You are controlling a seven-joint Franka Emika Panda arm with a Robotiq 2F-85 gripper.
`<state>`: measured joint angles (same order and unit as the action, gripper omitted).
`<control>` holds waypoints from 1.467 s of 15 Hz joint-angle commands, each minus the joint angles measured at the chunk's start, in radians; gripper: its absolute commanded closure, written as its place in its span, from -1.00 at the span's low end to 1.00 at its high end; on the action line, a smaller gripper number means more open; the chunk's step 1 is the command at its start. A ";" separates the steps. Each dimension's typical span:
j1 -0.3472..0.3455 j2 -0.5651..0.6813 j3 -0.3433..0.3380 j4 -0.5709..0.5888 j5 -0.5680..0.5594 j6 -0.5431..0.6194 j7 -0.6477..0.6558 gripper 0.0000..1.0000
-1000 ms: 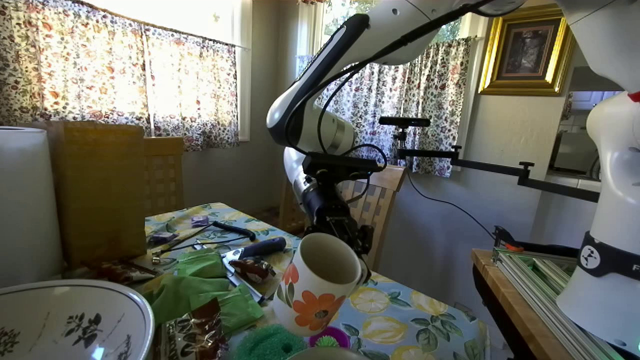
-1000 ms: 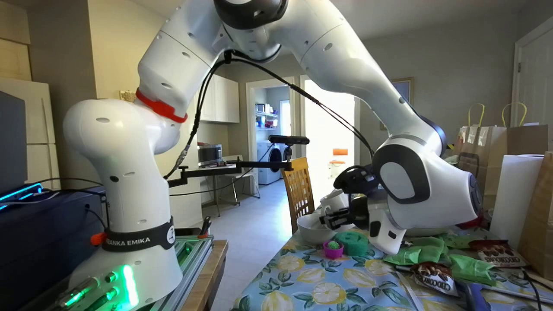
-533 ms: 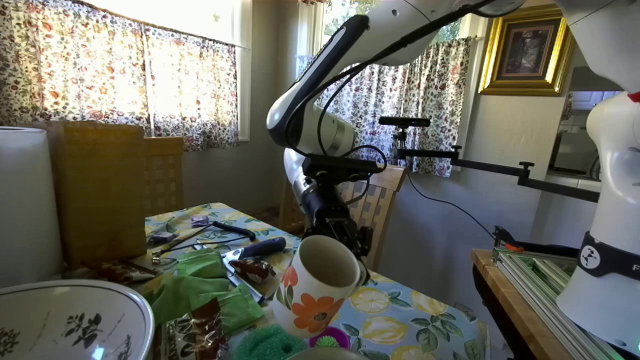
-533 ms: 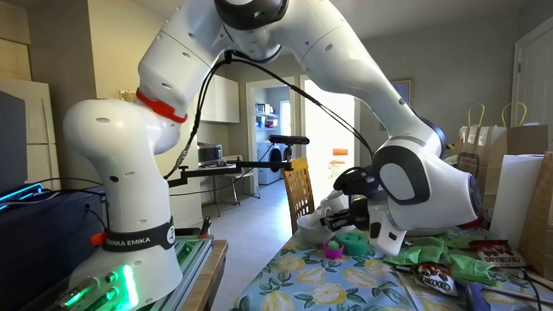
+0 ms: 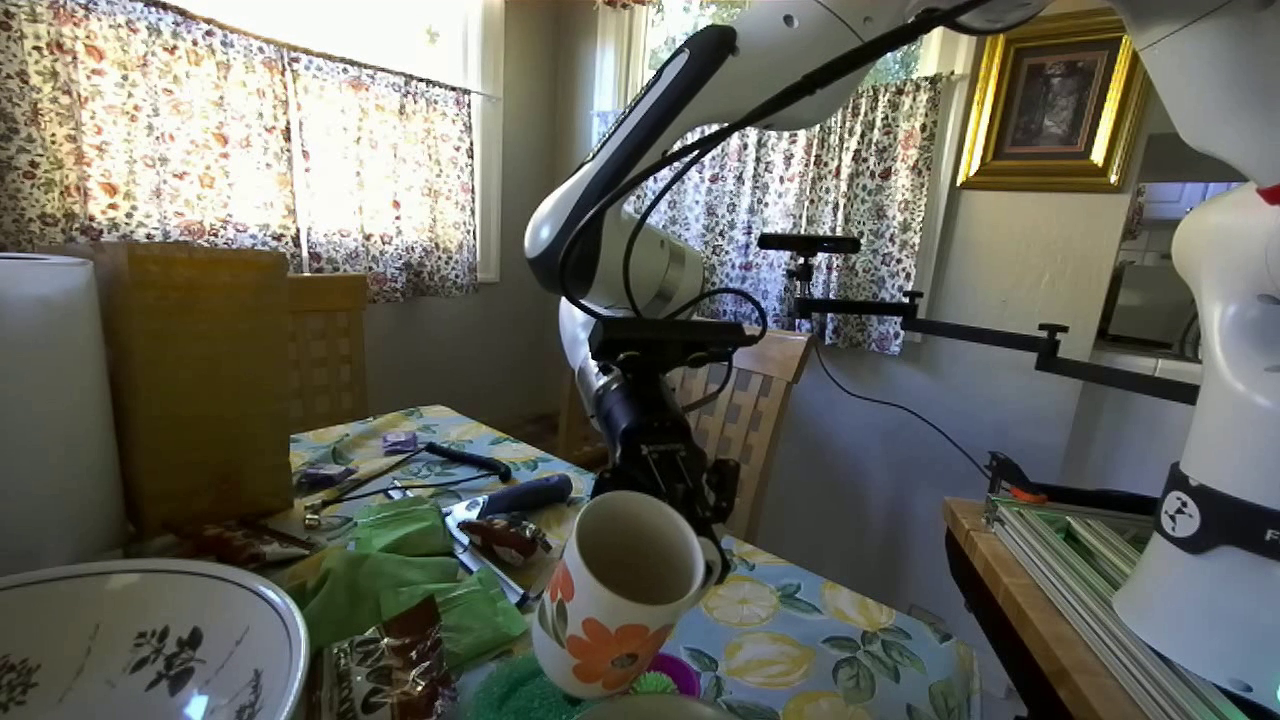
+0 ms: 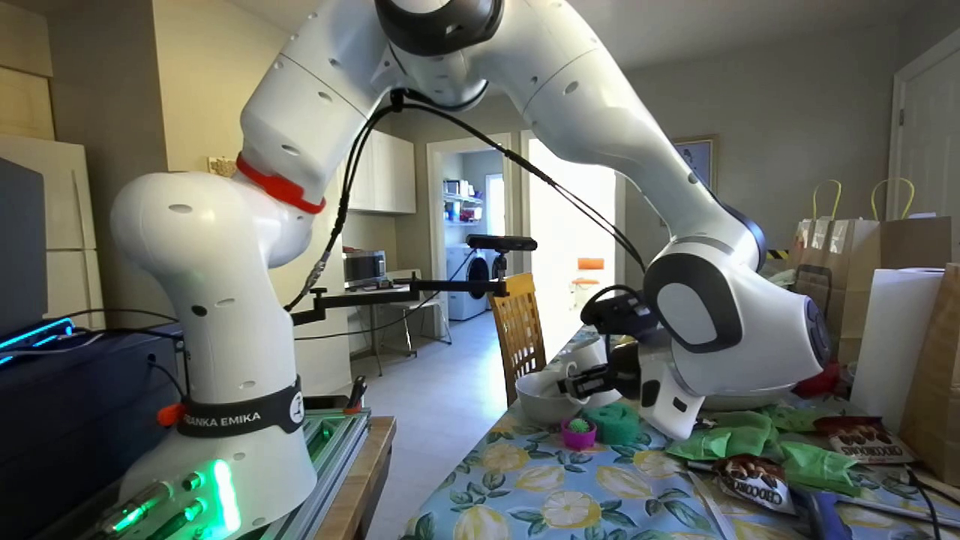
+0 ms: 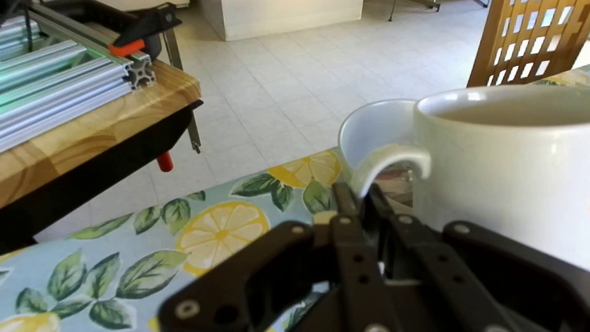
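In an exterior view we count one white ceramic mug (image 5: 635,560) with two orange blooms (image 5: 615,655), partly hiding one round green scrubber (image 5: 505,688). In the wrist view one black two-fingered gripper (image 7: 361,196) pinches the mug's handle (image 7: 392,153) (curved, white).

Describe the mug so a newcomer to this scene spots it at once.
Start from the lemon-print tablecloth, then find the black pincer over it. The white mug is clamped there by its handle, close to a small magenta cup and a white bowl. Its large orange flower sets it apart from both.
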<state>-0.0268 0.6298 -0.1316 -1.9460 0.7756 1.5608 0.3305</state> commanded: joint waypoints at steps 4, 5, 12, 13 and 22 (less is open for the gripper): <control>0.011 -0.049 0.008 0.000 -0.005 0.021 0.107 0.95; 0.016 -0.060 0.008 -0.004 -0.007 0.029 0.122 0.95; 0.054 -0.138 0.012 -0.031 -0.024 0.103 0.200 0.95; 0.058 -0.147 0.013 -0.035 -0.029 0.111 0.209 0.95; 0.069 -0.208 0.020 -0.070 -0.166 0.161 0.200 0.95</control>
<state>0.0420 0.4844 -0.1234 -1.9637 0.6498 1.6990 0.5271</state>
